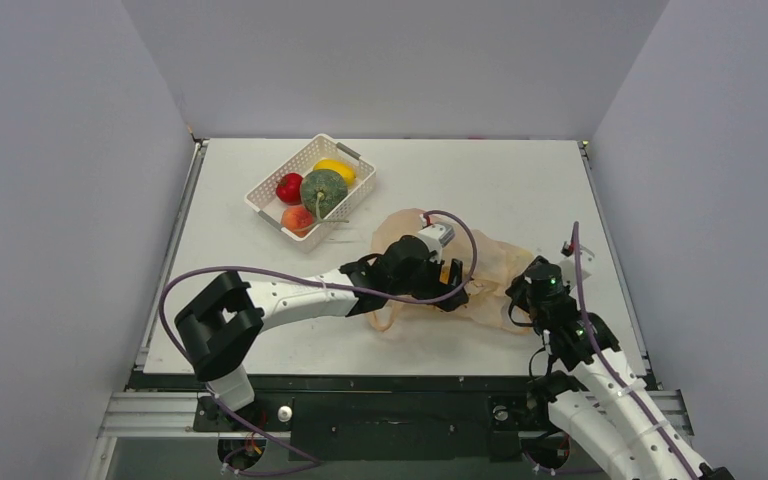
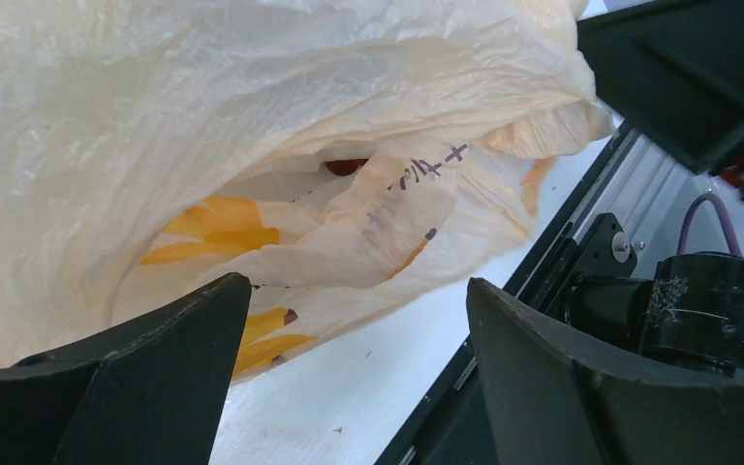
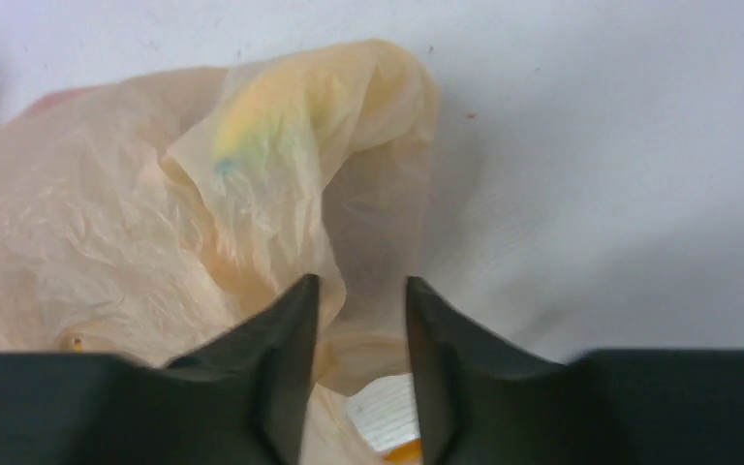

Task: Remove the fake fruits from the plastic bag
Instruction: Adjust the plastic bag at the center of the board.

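Film so thin and crinkly is judged limp and slippery: the bag (image 1: 480, 275) (slumped mid-worktop, fruit (image 2: 346, 167) barely seen inside) is best pinched at its rim, as by the right gripper (image 3: 359, 320), left gripper (image 2: 349, 320) spread wide.

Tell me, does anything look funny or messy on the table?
Only the plastic bag: it lies flat and crumpled between the left gripper and right gripper, mouth sagging open. The white basket sits upright with its fruits neatly inside. Nothing looks spilled or broken.
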Robot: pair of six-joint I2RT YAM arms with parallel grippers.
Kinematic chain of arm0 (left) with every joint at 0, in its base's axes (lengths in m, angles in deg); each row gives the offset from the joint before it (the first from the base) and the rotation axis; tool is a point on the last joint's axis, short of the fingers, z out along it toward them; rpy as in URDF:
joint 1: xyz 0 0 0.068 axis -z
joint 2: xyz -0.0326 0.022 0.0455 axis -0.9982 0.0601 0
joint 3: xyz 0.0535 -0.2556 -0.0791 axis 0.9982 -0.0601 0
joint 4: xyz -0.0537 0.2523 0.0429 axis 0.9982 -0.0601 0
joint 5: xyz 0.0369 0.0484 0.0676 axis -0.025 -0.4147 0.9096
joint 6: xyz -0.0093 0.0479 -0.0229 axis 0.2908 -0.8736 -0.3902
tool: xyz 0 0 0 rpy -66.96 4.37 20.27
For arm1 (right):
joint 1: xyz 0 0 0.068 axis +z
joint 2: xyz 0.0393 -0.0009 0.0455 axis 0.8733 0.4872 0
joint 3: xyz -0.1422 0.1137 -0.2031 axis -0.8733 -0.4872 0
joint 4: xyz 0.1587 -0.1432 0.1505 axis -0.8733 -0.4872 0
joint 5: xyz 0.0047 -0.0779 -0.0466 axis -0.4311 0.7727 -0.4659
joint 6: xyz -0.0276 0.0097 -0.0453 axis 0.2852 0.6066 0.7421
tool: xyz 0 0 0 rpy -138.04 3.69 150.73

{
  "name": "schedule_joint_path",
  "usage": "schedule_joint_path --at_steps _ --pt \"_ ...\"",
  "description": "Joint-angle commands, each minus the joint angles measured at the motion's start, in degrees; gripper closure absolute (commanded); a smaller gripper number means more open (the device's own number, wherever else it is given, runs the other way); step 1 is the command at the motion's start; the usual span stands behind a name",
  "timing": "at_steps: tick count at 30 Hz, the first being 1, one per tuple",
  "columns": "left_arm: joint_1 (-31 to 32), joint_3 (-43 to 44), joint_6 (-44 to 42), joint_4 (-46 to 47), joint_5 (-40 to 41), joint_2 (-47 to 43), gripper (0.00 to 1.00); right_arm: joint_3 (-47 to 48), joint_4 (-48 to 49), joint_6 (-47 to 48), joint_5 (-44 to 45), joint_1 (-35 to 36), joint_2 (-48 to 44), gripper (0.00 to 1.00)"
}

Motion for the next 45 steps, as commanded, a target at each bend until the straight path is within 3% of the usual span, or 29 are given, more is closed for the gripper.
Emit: schedule_joint_path --at_steps 1,2,3,13,15,17,21,28,33,35,40,43,45 --pt "-1.04 3.07 2.37 3.17 -2.28 0.41 0.20 -4.17 8.29 2.65 -6.60 -0.89 0.64 0.79" --pt "-1.44 3.07 2.76 3.17 -2.40 0.62 0.20 -5.63 8.82 2.40 -7.01 -0.93 0.24 0.95" --pt "-1.61 3.11 3.21 3.17 -2.66 0.73 0.20 -6.31 9.04 1.95 -7.33 -0.94 -0.81 0.99" --pt "-2.17 5.85 3.25 3.85 -3.21 4.98 0.20 -6.48 4.26 2.21 -11.78 -0.95 -8.84 1.00" --pt "-2.24 6.40 3.12 4.98 -4.59 6.16 0.20 -3.78 2.05 2.57 -13.29 -0.91 -9.04 0.89" --pt "-2.38 6.47 4.03 7.08 -7.15 7.30 0.21 1.51 -1.88 3.10 -13.16 -1.06 -7.34 0.68" --pt "-2.34 3.97 6.92 12.35 -9.33 7.78 0.23 10.39 -6.06 8.71 -11.34 -1.28 -2.18 0.49" --pt "-2.48 -1.36 9.96 14.93 -10.52 8.25 0.23 16.19 -7.65 19.74 -14.99 -3.06 8.41 0.47" --pt "-2.41 -3.78 12.00 18.14 -11.44 9.59 0.23 15.50 -5.37 21.00 -21.96 -1.87 9.76 0.36" --pt "-2.32 -4.27 12.59 18.81 -11.72 9.81 0.23 15.57 -5.79 18.65 -18.52 -0.08 11.84 0.30" --pt "-1.86 -6.21 12.63 19.97 -10.77 9.43 0.23 13.29 -2.59 9.86 -4.76 5.80 16.89 0.27" --pt "-1.87 -8.68 13.28 20.75 -10.27 9.78 0.23 12.89 0.36 6.23 1.89 6.58 20.27 0.35" --pt "-2.02 -10.66 12.93 20.58 -8.83 9.74 0.23 12.50 3.49 6.47 2.59 6.84 20.57 0.49"
